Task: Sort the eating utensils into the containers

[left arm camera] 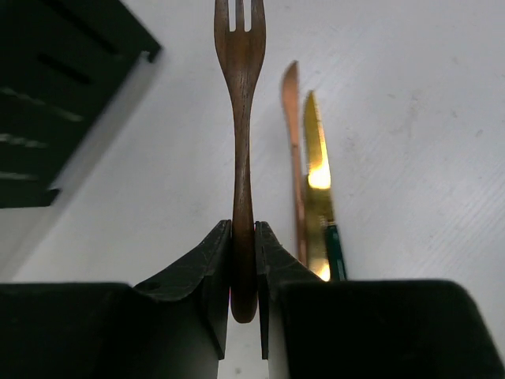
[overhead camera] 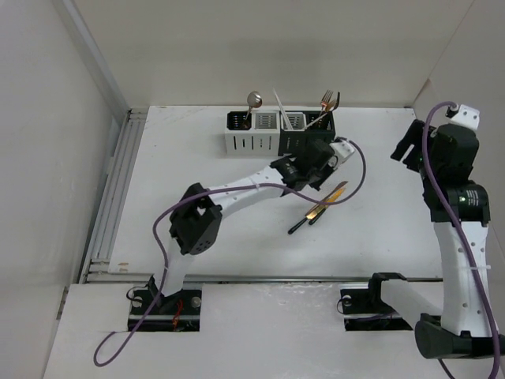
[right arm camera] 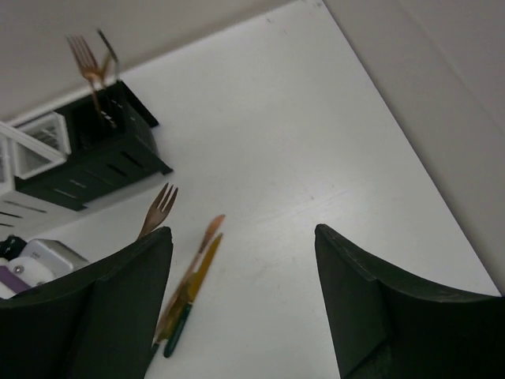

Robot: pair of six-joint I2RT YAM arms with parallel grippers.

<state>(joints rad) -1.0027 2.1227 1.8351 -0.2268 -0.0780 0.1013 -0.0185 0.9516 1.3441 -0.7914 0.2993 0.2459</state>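
Gripping a fork (left arm camera: 241, 118) by its handle, my left claw (left arm camera: 243, 237) hovers by the containers (overhead camera: 280, 130) at the table's (overhead camera: 197, 205) far edge — two knives (left arm camera: 318, 174), perhaps a third piece, lie just nearer; right claw (right arm camera: 241, 233) stands open.

Top cam sits high behind the arms (overhead camera: 237, 193), looking down on the whole table (overhead camera: 379, 229). Left wrist cam is way closer, low, looking along a fork (left arm camera: 241, 142) with two knives (left arm camera: 318, 189) beside. Right wrist cam hangs higher, off right, facing back left, and catches that same fork, knives, plus the holders (right arm camera: 110, 162).
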